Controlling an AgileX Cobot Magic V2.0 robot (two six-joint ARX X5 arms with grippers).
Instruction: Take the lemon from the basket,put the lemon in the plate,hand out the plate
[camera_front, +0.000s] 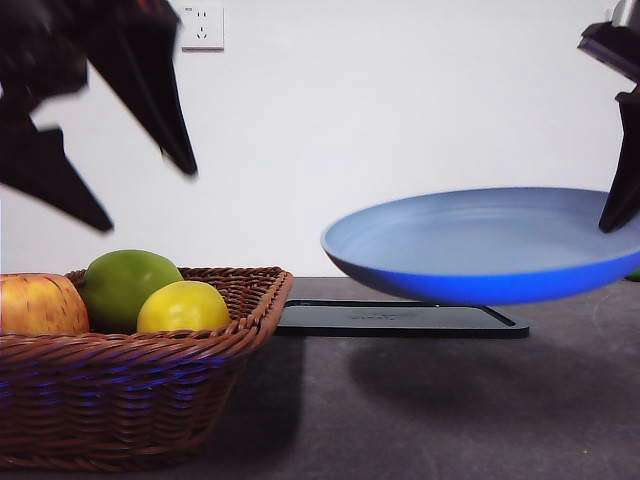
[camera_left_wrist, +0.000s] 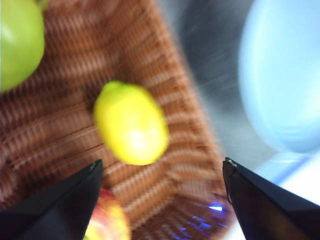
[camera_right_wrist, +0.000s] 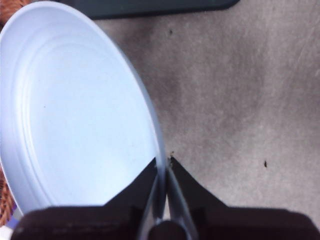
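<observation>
The yellow lemon (camera_front: 183, 306) lies in the brown wicker basket (camera_front: 140, 400) at the front left, beside a green apple (camera_front: 128, 285) and a red-yellow apple (camera_front: 38, 303). My left gripper (camera_front: 145, 190) hangs open above the basket, empty. In the left wrist view the lemon (camera_left_wrist: 131, 123) lies between and beyond the spread jaws of the left gripper (camera_left_wrist: 160, 172). My right gripper (camera_right_wrist: 163, 162) is shut on the rim of the light blue plate (camera_right_wrist: 75, 110) and holds it in the air. The plate (camera_front: 485, 245) floats above the table at the right, with the right gripper (camera_front: 620, 215) on its rim.
A flat black tray (camera_front: 400, 318) lies on the dark table under the raised plate. A white wall with a socket (camera_front: 200, 27) stands behind. The basket rim (camera_left_wrist: 185, 95) runs between the lemon and the plate (camera_left_wrist: 280, 75) in the left wrist view.
</observation>
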